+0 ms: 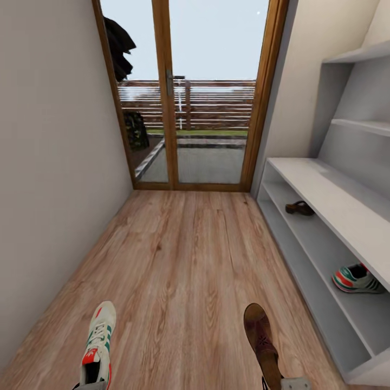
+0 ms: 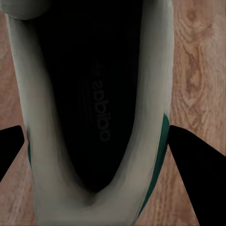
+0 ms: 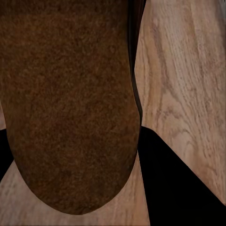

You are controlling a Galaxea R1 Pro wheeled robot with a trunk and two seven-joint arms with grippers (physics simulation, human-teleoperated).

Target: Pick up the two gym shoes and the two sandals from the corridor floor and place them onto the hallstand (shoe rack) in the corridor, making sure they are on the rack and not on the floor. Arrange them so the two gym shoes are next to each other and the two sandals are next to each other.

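I have the white lace-up gym shoe with green stripes (image 1: 97,346) clamped in my left gripper (image 2: 96,155) and the dark brown leather sandal (image 1: 261,338) in my right gripper (image 3: 75,155), both pointing to twelve o'clock. The white two-shelf shoe rack (image 1: 325,189) lies at two o'clock, nearer my right arm.

One white sneaker (image 1: 98,346) and one brown sandal (image 1: 262,338) are near the floor (image 1: 184,271). The other sneaker (image 1: 357,279) and sandal (image 1: 299,208) sit on the rack's (image 1: 325,189) lower shelf, apart.
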